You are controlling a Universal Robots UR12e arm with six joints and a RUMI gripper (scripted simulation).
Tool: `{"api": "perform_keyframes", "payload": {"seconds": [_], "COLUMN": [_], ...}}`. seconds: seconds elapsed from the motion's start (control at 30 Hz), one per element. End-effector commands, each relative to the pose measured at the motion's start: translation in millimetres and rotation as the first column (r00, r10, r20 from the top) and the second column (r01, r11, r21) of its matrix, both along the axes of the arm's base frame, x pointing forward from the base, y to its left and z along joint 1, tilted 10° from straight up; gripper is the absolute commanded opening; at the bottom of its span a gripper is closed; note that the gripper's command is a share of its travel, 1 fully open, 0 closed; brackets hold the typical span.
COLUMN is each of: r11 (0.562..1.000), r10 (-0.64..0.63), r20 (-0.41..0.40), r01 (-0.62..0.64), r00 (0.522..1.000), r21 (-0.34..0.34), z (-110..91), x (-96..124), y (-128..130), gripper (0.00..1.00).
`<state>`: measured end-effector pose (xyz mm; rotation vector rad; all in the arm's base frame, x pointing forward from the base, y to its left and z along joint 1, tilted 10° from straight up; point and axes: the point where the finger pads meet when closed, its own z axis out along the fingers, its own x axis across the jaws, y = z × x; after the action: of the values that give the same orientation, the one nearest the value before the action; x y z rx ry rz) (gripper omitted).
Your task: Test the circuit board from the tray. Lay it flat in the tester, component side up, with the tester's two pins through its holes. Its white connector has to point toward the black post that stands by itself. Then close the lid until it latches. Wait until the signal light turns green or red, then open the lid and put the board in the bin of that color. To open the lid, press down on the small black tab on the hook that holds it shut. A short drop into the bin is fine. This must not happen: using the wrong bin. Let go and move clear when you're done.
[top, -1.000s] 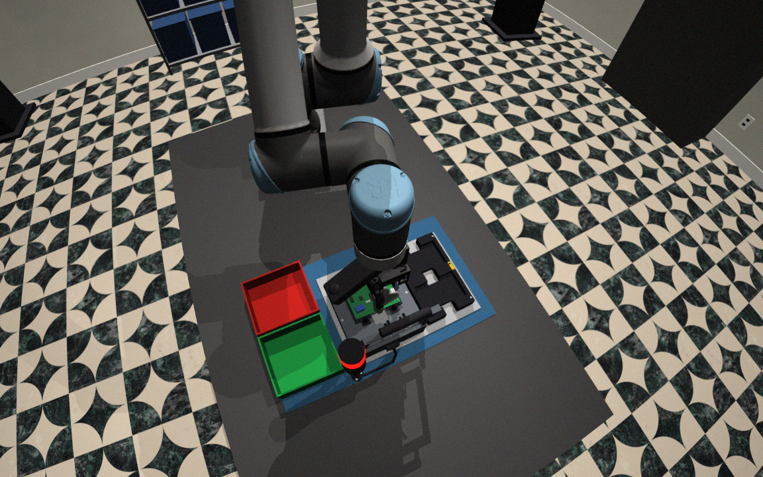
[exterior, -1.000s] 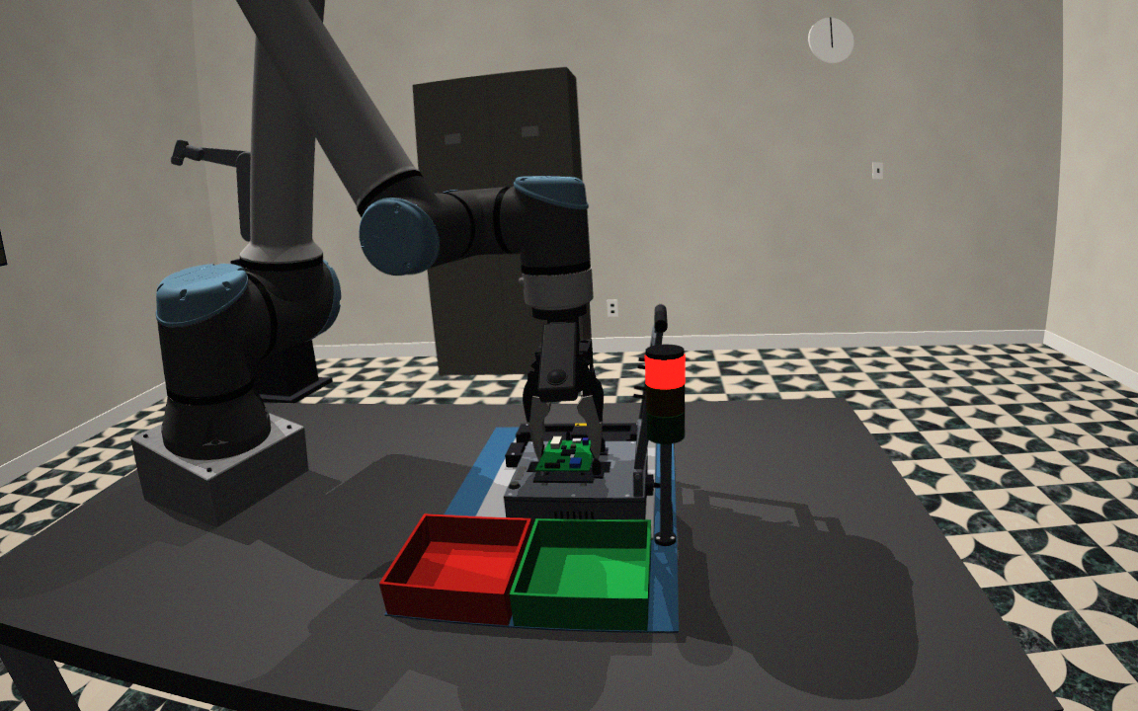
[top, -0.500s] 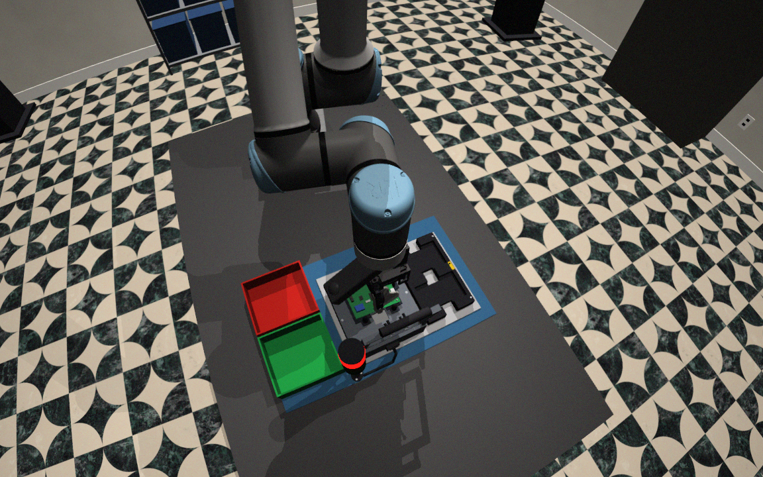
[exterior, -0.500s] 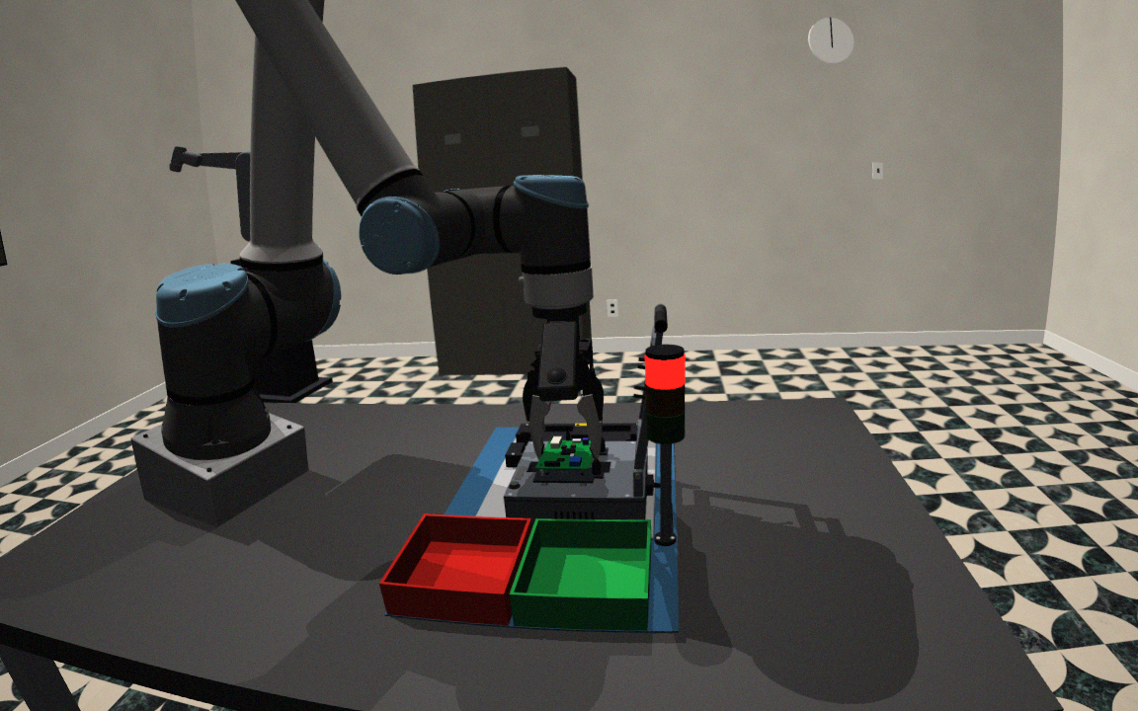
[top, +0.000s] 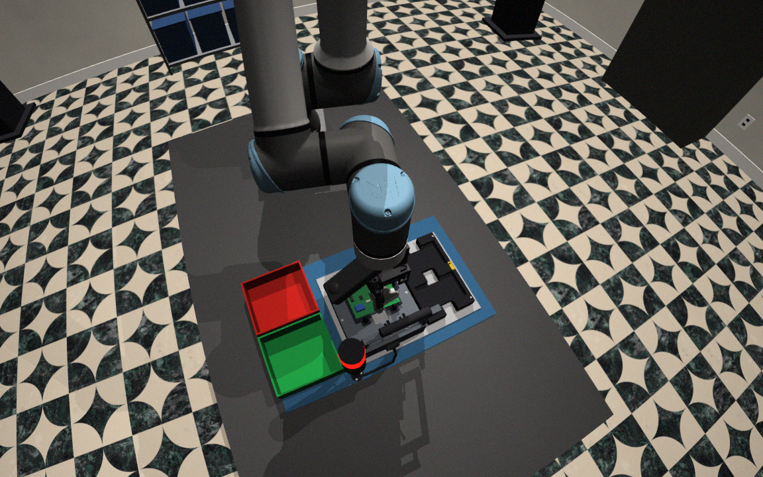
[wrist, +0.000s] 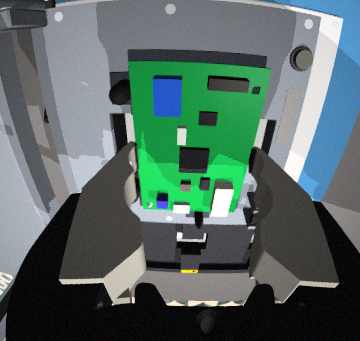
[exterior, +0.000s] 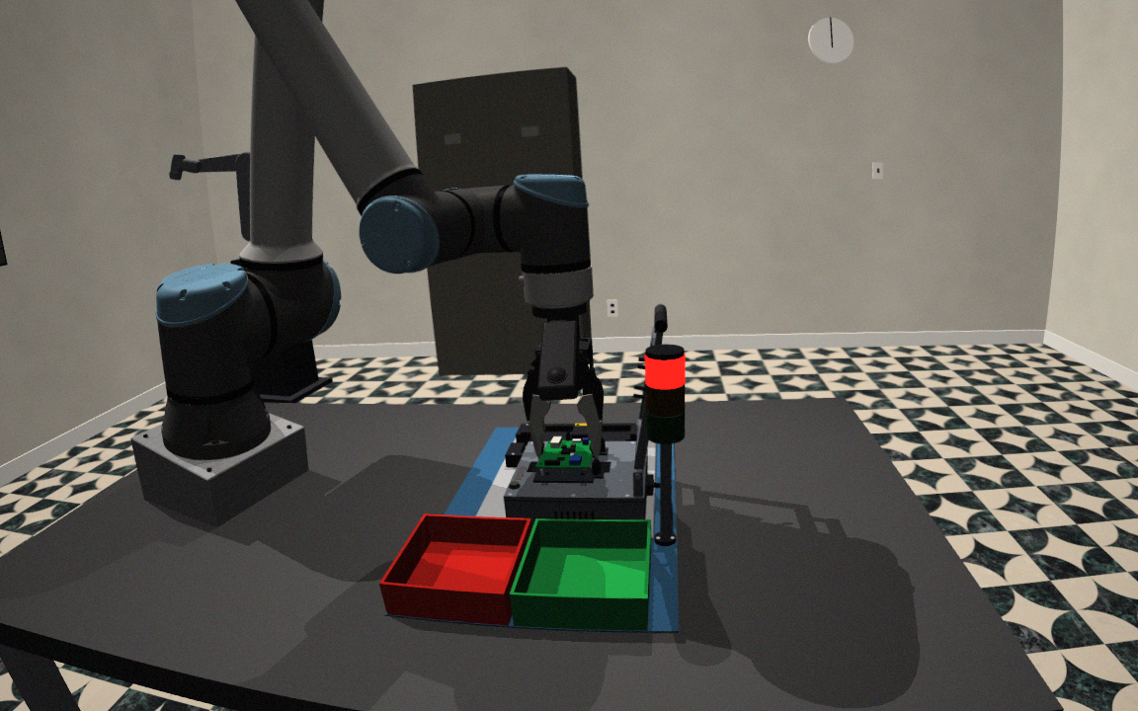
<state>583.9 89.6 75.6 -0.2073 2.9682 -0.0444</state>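
Note:
The green circuit board has its component side up, just over its place on the grey tester. It looks slightly raised and tilted; the pins are hidden. My gripper is shut on the board's long edges. The white connector is at the end near a small black peg. The lid stands open at the tester's side. The signal light glows red. The red bin and green bin hold nothing.
The black tray with cutouts and a yellow mark lies beyond the tester, without a board. The signal light's pole stands near the green bin's corner. The lid's handle rises high beside the gripper.

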Motion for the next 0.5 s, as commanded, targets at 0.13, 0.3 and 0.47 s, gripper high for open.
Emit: {"api": "perform_keyframes", "payload": {"seconds": [0.13,0.3,0.47], "r11": [1.0,1.0,1.0], "r10": [-0.002,-0.002,-0.002], "r20": [-0.004,-0.004,-0.006], "r01": [0.002,0.002,0.002], "r00": [1.0,1.0,1.0], "r21": [0.0,0.0,0.0], "z": [-1.5,-4.2,-8.2], "x": [-0.3,-0.5,-1.2], "y": [-1.4,-1.4,-1.3], "gripper": [0.39,0.39,0.39]}}
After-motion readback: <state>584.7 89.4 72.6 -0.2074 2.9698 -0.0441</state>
